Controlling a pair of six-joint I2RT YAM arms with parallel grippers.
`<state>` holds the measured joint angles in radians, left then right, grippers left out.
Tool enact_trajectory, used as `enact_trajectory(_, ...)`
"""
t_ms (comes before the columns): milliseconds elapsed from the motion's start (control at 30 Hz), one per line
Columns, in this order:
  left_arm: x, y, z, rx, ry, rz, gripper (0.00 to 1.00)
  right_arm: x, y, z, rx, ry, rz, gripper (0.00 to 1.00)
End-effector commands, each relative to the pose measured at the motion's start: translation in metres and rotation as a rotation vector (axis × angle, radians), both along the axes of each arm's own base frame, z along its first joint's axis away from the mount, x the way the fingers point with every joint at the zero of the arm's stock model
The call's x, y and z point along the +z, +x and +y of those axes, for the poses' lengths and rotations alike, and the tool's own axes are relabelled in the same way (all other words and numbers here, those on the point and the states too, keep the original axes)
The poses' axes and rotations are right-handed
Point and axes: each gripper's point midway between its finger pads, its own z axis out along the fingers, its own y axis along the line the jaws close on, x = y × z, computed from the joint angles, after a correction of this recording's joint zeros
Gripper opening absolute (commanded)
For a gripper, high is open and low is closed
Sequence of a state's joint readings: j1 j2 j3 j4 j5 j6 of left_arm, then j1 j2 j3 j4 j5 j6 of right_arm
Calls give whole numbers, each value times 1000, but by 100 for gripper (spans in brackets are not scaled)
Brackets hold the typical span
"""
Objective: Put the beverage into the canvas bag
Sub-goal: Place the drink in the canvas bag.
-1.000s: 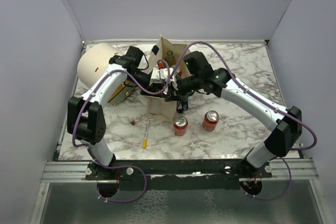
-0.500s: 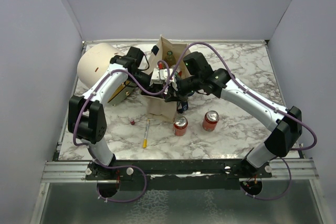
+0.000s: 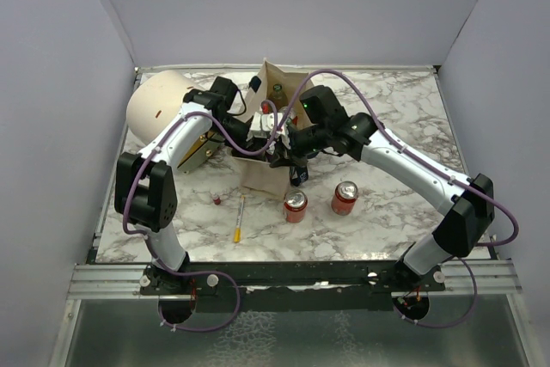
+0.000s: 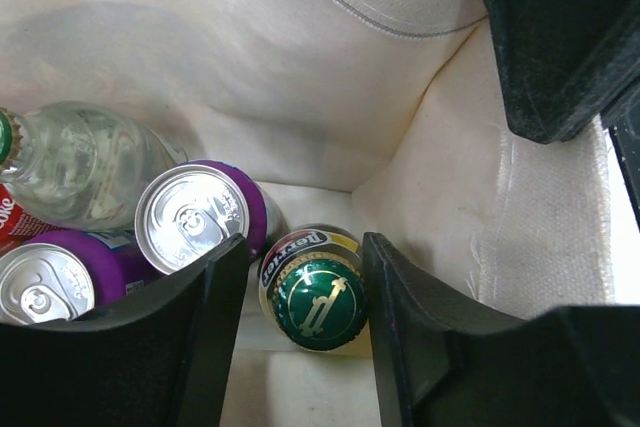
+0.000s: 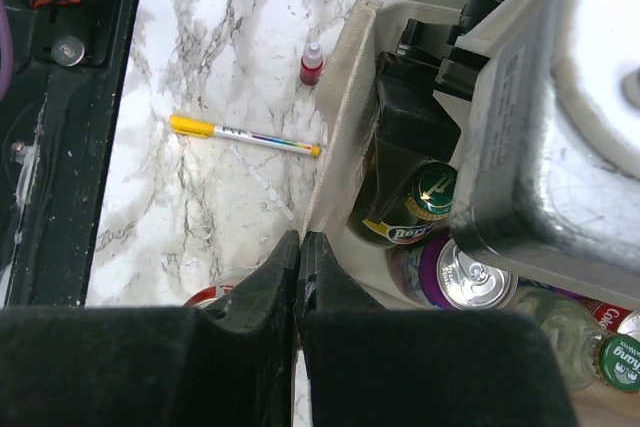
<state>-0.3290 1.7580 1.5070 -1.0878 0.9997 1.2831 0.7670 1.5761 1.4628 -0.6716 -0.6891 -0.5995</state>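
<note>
**Item:** green-capped bottle (image 4: 318, 305), upright on the floor of the canvas bag (image 4: 200, 27), just beside a purple can (image 4: 195, 217).

**Left gripper** (image 4: 305, 257): fingers spread either side of the cap; I judge the bottle released.

**Right gripper** (image 5: 299, 247): pressed together on the bag's rim, holding the mouth open.

**Change:** over the last second the left gripper has barely shifted inside the bag, so I read this delivery as done.

**Outstanding:** two red cans (image 3: 295, 206) stand outside the bag.
</note>
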Motion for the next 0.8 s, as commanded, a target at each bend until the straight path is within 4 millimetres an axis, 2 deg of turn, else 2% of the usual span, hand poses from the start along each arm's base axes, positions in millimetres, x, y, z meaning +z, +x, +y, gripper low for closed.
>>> enact_trajectory(0, -22, -15, 14, 3, 95, 85, 54, 5, -4, -9, -15, -13, -24, 1)
enact_trajectory(200, -9, -9, 11, 6, 69, 43, 59, 6, -5, -9, -13, -10, -23, 1)
enact_trajectory(500, 32, -2, 5, 18, 10, -21, 75, 15, -6, -9, -5, 8, -38, 3)
enact_trajectory(667, 51, 3, 6, 49, -9, -50, 78, 18, -10, -11, 10, 15, -46, 14)
enact_trajectory(767, 76, 6, 7, 93, -36, -92, 79, 23, -13, -11, 16, 26, -49, 25)
